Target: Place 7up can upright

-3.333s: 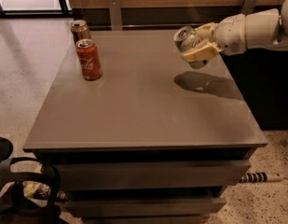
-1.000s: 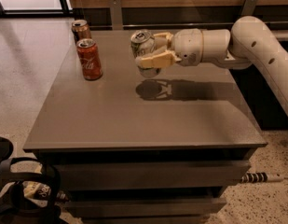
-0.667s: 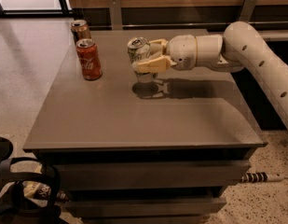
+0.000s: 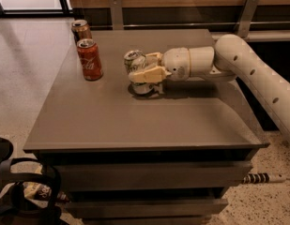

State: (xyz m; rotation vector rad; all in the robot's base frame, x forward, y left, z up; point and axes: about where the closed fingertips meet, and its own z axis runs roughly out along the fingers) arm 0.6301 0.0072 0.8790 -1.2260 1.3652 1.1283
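The whitish-silver 7up can (image 4: 136,64) stands nearly upright near the middle of the grey table (image 4: 135,121), its base at or just above the tabletop. My gripper (image 4: 145,71) reaches in from the right and is shut on the can, its cream fingers wrapped around the can's middle. The white arm (image 4: 248,69) stretches off to the right edge of the view.
A red Coca-Cola can (image 4: 89,59) stands upright at the table's left rear. A copper-brown can (image 4: 81,30) stands just behind it. A wooden wall with metal brackets runs along the back. A dark bag (image 4: 22,191) lies on the floor at the lower left.
My gripper has carried the 7up can from the table's right rear leftward toward the middle and lowered it close to the tabletop.
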